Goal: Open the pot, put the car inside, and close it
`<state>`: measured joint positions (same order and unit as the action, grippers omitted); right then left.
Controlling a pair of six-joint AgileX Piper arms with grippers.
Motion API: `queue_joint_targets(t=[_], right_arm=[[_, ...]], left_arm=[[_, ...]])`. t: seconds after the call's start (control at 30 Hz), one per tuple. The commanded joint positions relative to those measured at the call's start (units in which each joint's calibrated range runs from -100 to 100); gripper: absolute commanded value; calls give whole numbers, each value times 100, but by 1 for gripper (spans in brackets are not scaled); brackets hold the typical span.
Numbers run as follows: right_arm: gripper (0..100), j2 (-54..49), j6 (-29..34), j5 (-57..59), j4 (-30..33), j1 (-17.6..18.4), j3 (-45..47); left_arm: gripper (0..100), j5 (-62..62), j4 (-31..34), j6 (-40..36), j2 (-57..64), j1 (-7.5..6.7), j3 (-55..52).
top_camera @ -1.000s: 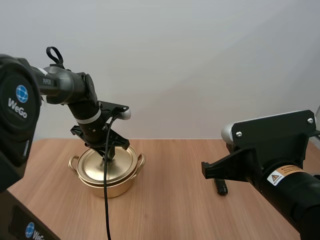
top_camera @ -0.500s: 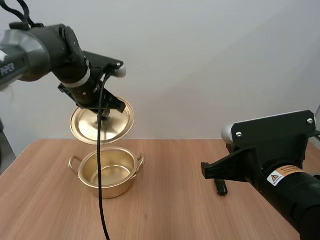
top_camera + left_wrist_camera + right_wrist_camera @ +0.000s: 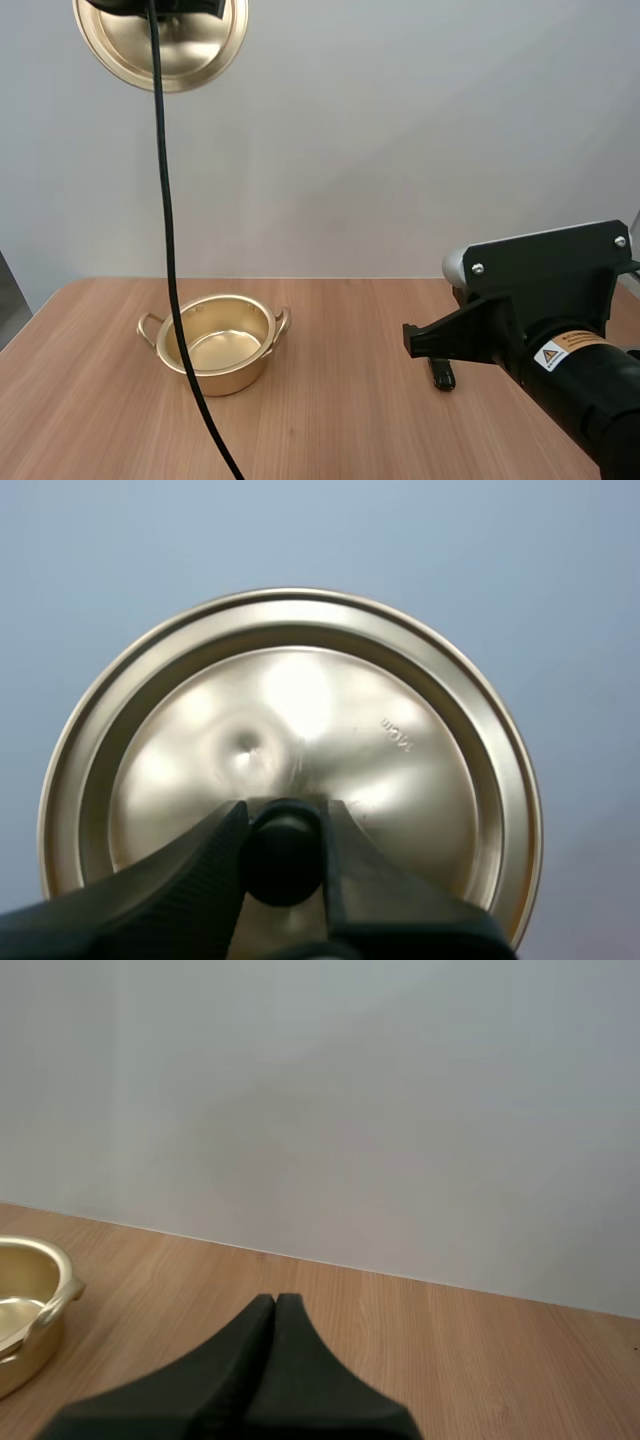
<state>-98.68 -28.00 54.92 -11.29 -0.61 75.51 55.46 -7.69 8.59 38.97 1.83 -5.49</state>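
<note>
With the lid (image 3: 160, 42) held high by the left pincer (image 3: 283, 825), clenched on its knob (image 3: 283, 858), and the pot (image 3: 225, 378) seen uncovered and empty on the bench (image 3: 340, 420), opening is judged done, while loading and closing remain, the right pincer (image 3: 275, 1305) being closed on nothing.

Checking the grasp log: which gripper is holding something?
The left gripper, pinching the black knob of the gold lid; the right gripper is shut on nothing, over the table.
</note>
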Motion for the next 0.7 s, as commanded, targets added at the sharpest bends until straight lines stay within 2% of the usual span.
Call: queue_joint_targets(t=[0.0, 0.27, 0.37, 0.5, 0.67], right_arm=[[0, -4, 2, 0, -4, -6, -11], [0, -4, 2, 0, -4, -6, -11], [0, -4, 2, -4, 8, -6, -11], [0, 42, 2, -4, 334, -6, -11], [0, 510, 2, -26, 536, -6, -11]], left_arm=[[0, -689, -51, 6, 278, 0, -3], [0, -2048, -352, -27, 1022, 0, -3], [0, -2209, -378, -27, 1218, 0, -3], [0, -2440, -416, -27, 1448, 15, -3], [0, -2540, -416, -27, 1675, 15, -3]])
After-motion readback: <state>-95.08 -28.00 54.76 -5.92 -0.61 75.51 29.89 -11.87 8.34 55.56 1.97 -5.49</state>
